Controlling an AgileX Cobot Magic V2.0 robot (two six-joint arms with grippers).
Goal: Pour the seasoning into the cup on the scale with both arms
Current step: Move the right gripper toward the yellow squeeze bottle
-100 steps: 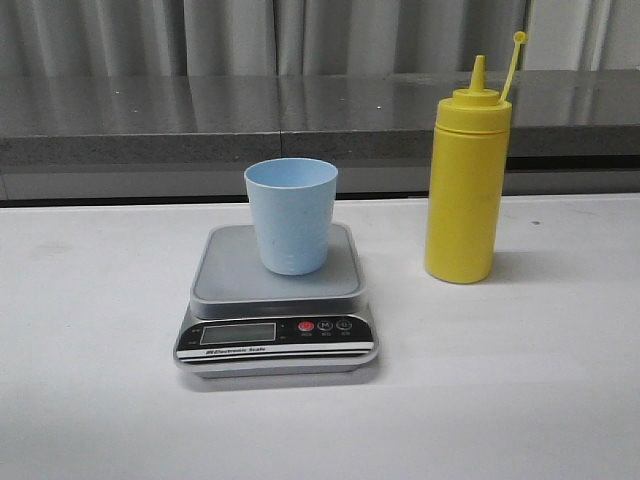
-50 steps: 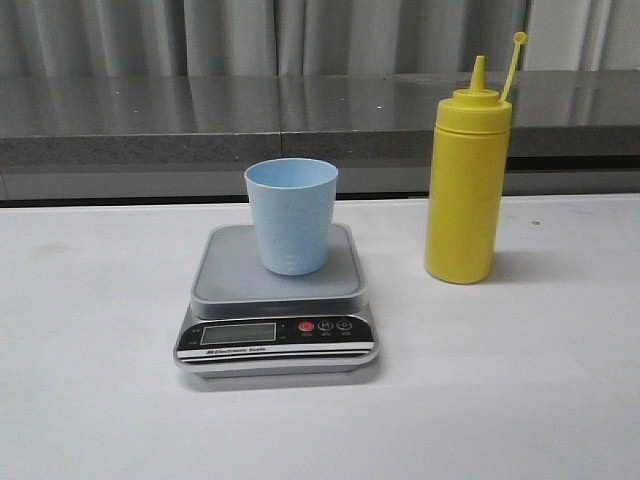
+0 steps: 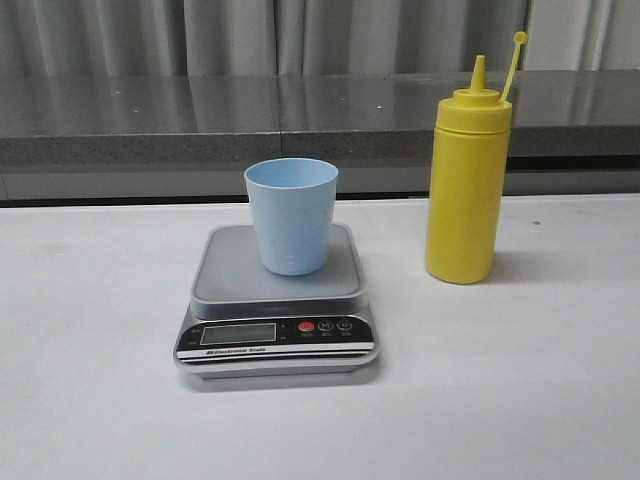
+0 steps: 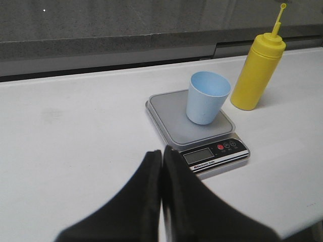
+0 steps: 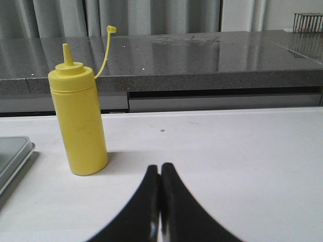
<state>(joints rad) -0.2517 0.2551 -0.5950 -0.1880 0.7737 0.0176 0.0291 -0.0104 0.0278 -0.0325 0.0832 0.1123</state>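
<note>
Nothing on the table has moved over the last second: my left fingers point(image 4: 160, 166) and right fingers point(image 5: 160, 176) stay pressed together, empty, the tall yellow plastic squeeze bottle point(image 3: 467, 185) standing on the white worktop point(image 3: 520, 380) at three o'clock of the pale blue tapered plastic cup point(image 3: 291, 215) on the flat grey steel digital scale point(image 3: 277, 300), so pouring hasn't begun.

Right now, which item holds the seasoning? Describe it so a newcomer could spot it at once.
Start at the scale in the middle of the white table, with the pale blue cup on its platform. To the scale's right, apart from it, stands the seasoning. It is the only yellow thing: a tall squeeze bottle with a pointed nozzle and a tethered cap sticking up.
</note>
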